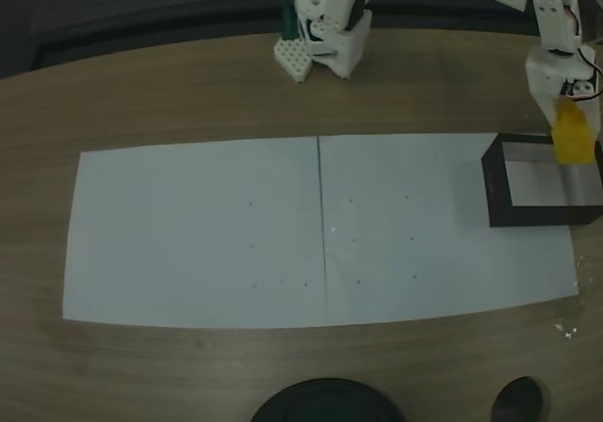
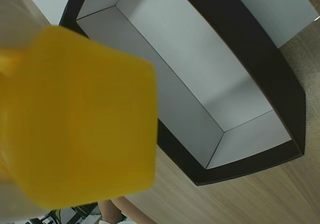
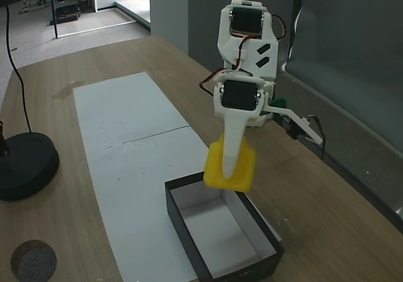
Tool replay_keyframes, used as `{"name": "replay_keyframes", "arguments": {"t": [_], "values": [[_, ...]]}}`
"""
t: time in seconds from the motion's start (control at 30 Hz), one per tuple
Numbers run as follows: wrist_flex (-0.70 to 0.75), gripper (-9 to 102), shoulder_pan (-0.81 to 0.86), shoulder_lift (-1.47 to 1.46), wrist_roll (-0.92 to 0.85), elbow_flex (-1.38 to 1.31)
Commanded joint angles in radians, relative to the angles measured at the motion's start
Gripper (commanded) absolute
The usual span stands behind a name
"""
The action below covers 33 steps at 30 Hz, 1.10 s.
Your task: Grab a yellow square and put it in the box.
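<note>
The pincer [image 3: 230, 172] was closed on the yellow square [image 3: 220, 169], holding it off the surface [image 1: 188, 92] above the box [image 3: 189, 231]. In a fixed view from the side, one white finger [image 3: 233, 146] ran down the front of the cube, which hung clear of the box's far end, just over the rim. In a fixed view from above, the yellow square [image 1: 572, 136] sat at the far right corner of the box [image 1: 495, 191], overlapping its rear wall, with the white arm [image 1: 556, 36] reaching down to it from the surface's back edge. The box itself stood at the right end of a long white paper sheet [image 1: 188, 234] that covered the middle of the wooden surface — partly on the paper, partly past its right edge. The wrist view showed the yellow square [image 2: 80, 119] large and blurred on the left, and beyond it the box [image 2: 270, 74], black-walled and white inside, lying open with nothing in it. The arm's base [image 1: 330, 36] was fixed near the back edge of the surface. A round black base [image 3: 25, 162] rested near the front edge — with a smaller dark disc [image 3: 33, 260] beside it.
</note>
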Motion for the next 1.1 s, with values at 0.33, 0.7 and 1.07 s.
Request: {"name": "replay_keyframes", "arguments": {"t": [0.33,0.7,1.07], "values": [[-0.006,34,-0.002,0.032,0.034,-0.067],[0.035,0,-0.003,0.048,-0.015,-0.066],[0.282,0,0.114,0.535,0.009,-0.054]]}}
